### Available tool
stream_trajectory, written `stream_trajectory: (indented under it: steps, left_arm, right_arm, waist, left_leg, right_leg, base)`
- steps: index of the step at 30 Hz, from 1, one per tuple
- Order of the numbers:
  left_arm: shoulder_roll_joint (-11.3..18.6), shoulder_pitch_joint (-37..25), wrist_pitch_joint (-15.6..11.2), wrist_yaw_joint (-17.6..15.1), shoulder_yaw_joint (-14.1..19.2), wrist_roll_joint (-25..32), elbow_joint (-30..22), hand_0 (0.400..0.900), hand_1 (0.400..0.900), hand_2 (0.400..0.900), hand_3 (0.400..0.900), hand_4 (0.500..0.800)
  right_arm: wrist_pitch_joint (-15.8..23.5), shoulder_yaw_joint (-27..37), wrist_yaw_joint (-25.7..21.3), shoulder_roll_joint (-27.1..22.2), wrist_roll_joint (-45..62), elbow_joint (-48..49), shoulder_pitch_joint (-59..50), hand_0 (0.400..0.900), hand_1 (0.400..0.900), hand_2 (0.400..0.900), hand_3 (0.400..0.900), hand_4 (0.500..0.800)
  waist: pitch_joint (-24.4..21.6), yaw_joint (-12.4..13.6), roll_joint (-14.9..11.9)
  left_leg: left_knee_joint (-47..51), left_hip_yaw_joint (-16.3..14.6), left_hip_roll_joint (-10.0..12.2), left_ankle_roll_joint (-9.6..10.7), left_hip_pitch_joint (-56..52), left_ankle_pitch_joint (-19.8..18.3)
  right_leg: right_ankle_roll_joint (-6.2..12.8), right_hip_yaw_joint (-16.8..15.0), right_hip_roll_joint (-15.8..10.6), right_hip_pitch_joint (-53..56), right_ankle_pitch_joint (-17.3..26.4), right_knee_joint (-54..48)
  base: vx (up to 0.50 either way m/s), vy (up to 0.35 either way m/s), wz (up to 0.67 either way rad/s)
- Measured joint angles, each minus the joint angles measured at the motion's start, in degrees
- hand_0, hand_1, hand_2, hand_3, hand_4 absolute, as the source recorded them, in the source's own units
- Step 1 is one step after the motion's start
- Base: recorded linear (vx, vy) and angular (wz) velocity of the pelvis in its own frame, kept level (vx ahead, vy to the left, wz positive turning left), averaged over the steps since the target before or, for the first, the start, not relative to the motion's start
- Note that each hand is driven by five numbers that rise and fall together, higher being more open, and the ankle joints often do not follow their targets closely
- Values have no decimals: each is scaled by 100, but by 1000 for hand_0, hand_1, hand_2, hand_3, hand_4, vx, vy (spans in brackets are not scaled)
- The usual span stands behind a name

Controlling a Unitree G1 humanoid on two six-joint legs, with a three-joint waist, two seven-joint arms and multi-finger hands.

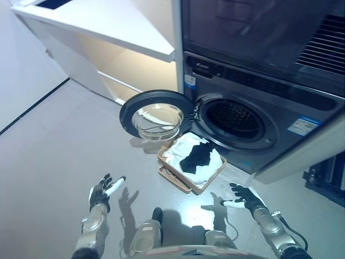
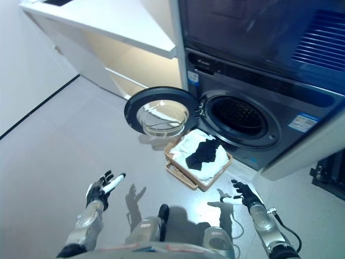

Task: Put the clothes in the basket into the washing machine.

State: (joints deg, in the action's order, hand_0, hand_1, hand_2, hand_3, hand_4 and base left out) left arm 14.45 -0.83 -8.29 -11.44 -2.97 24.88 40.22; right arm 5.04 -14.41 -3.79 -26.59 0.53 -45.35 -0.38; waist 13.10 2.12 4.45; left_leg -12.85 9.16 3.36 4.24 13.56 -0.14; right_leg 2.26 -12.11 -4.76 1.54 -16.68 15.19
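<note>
The washing machine [image 1: 253, 116] stands at about one o'clock in the view, its round door [image 1: 156, 116] swung wide open to the left, the drum [image 1: 234, 118] dark inside. Just below the opening, near the centre, a basket [image 1: 186, 181] sits on the floor [image 1: 59, 156], holding white clothes [image 1: 207, 164] with a black garment [image 1: 197, 155] lying on top. The left hand [image 1: 102, 192] hovers at seven o'clock, fingers spread and holding nothing. The right hand [image 1: 245, 198] hovers at five o'clock, fingers likewise spread and empty, well apart from the basket. A white shelf [image 1: 102, 21] juts out at eleven o'clock.
</note>
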Motion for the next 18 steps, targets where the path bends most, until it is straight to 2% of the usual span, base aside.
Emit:
stream_trajectory:
  steps: [1, 2, 3, 4, 5, 8, 9, 10, 12, 14, 16, 17, 18]
  left_arm:
    - [12, -25, -42, -19, -120, -3, -43, 900, 900, 900, 900, 800]
    - [31, -6, -72, -22, -136, -4, -77, 900, 900, 900, 900, 800]
    - [106, -13, -75, -60, -126, -6, -90, 900, 900, 900, 900, 800]
    - [181, -43, -76, -58, -133, -8, -121, 900, 900, 900, 900, 800]
    - [265, -164, -86, -70, -125, -8, -135, 900, 900, 900, 900, 800]
    - [456, -449, -88, -126, -132, -7, -119, 900, 900, 900, 900, 800]
    - [486, -480, -88, -179, -133, -7, -118, 900, 900, 900, 900, 800]
    - [495, -490, -90, -206, -135, -7, -125, 900, 900, 900, 900, 800]
    - [506, -421, -85, -267, -177, -9, -93, 900, 900, 900, 900, 800]
    - [502, -371, -79, -264, -230, -12, -73, 900, 900, 900, 900, 800]
    - [517, -352, -77, -259, -246, -13, -65, 900, 900, 900, 900, 800]
    - [540, -362, -76, -263, -243, -13, -73, 900, 900, 900, 900, 800]
    - [566, -345, -72, -264, -242, -13, -69, 900, 900, 900, 900, 800]
  right_arm:
    - [-5, -20, 4, -3, 1, -32, -85, 900, 900, 900, 900, 800]
    - [6, -40, -10, 24, 0, -47, -213, 900, 900, 900, 900, 800]
    - [4, -182, -60, 110, 3, -70, -373, 900, 900, 900, 900, 800]
    - [34, -306, -62, 111, 1, 1, -418, 900, 900, 900, 900, 800]
    - [41, -388, -57, 136, 1, 25, -507, 900, 900, 900, 900, 800]
    - [35, -445, -61, 263, 2, 37, -758, 900, 900, 900, 900, 800]
    - [50, -452, -60, 285, 2, 64, -840, 900, 900, 900, 900, 800]
    - [49, -453, -58, 288, 2, 79, -904, 900, 900, 900, 900, 800]
    - [50, -451, -65, 279, 3, 71, -1067, 900, 900, 900, 900, 800]
    - [37, -445, -111, 278, 7, 9, -1177, 900, 900, 900, 900, 800]
    - [28, -456, -114, 291, 24, 13, -1146, 900, 900, 900, 900, 800]
    - [7, -461, -110, 307, 56, 10, -1106, 900, 900, 900, 900, 800]
    - [0, -475, -109, 317, 57, 7, -1115, 900, 900, 900, 900, 800]
  waist:
    - [-33, 55, -3]
    - [-65, 115, -1]
    - [-105, 134, -209]
    - [-133, 126, -293]
    - [-139, 160, -367]
    - [-147, 257, -446]
    - [-155, 279, -462]
    - [-164, 303, -471]
    - [-173, 352, -479]
    - [-190, 323, -490]
    - [-186, 216, -502]
    - [-191, 225, -546]
    - [-188, 235, -547]
  left_leg:
    - [285, -23, -11, -40, -7, 126]
    - [328, -199, -2, 254, 11, 558]
    - [310, -452, -193, 59, 6, 488]
    - [155, -492, -319, -32, 151, 420]
    - [34, -486, -399, -126, 302, 335]
    - [14, -495, -490, -273, 535, 241]
    - [23, -498, -530, -307, 538, 207]
    - [41, -514, -555, -334, 528, 180]
    - [52, -656, -564, -411, 486, 121]
    - [40, -765, -595, -510, 416, 50]
    - [93, -734, -627, -595, 254, 8]
    - [73, -788, -639, -659, 175, -34]
    - [107, -839, -630, -681, 81, -55]
  right_leg:
    - [59, -78, -108, 70, -61, -69]
    - [198, -112, -261, 182, -163, -147]
    - [291, -64, -490, 169, -121, -158]
    - [444, 115, -653, 170, 31, -272]
    - [448, 233, -744, 171, 165, -397]
    - [516, 403, -852, 149, 570, -652]
    - [570, 514, -888, 147, 684, -677]
    - [706, 620, -934, 160, 780, -723]
    - [813, 668, -968, 56, 875, -550]
    - [829, 622, -977, -201, 898, 57]
    - [724, 602, -961, -402, 987, 802]
    - [579, 635, -988, -566, 1090, 1119]
    - [589, 766, -1006, -627, 1240, 1281]
  base:
    - [190, 176, 2]
    - [167, 168, 25]
    - [126, 143, 31]
    - [129, 147, 31]
    - [127, 144, 29]
    - [174, 172, 15]
    - [200, 190, -10]
    - [203, 208, -9]
    - [192, 236, -5]
    - [143, 241, 1]
    - [128, 231, -11]
    - [147, 171, -21]
    - [152, 95, -20]
